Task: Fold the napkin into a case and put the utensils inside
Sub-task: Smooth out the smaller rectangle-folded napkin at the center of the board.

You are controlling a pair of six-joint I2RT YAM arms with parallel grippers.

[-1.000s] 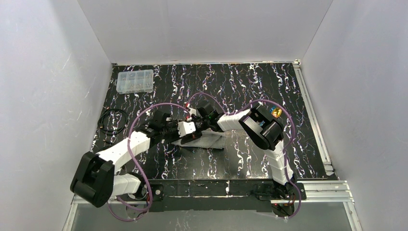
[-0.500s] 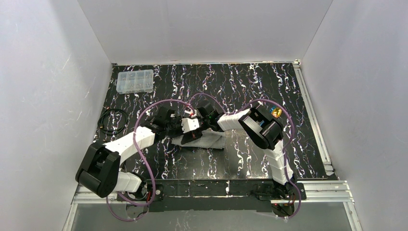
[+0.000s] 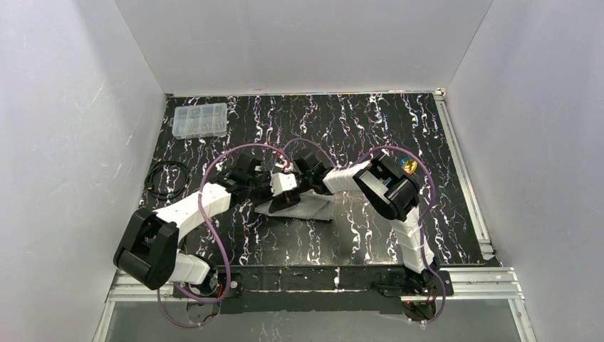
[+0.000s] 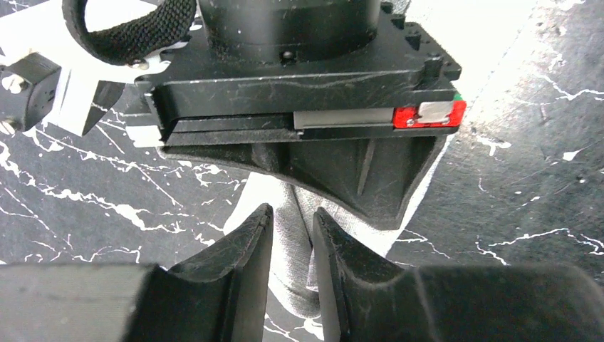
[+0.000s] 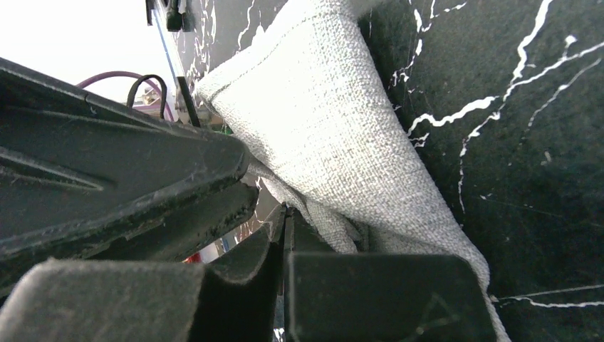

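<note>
Marbled table [image 3: 370, 121]: napkin [image 5: 335, 121] between left fingers [image 4: 235, 263], pinched by right fingers [image 5: 235, 285].

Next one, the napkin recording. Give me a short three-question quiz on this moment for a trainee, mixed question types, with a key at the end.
1. True or false: the light-grey woven cloth napkin lies spread out as a flat square on the black marbled table, untouched by either arm.
2. Where is the clear plastic compartment box? A) far left corner of the table B) far right corner C) under the napkin
3. In the left wrist view, what fills the narrow gap between the fingers of the left gripper?

Key: 1 false, it is bunched and folded where the two arms meet. 2 A. 3 a fold of the napkin.
</note>
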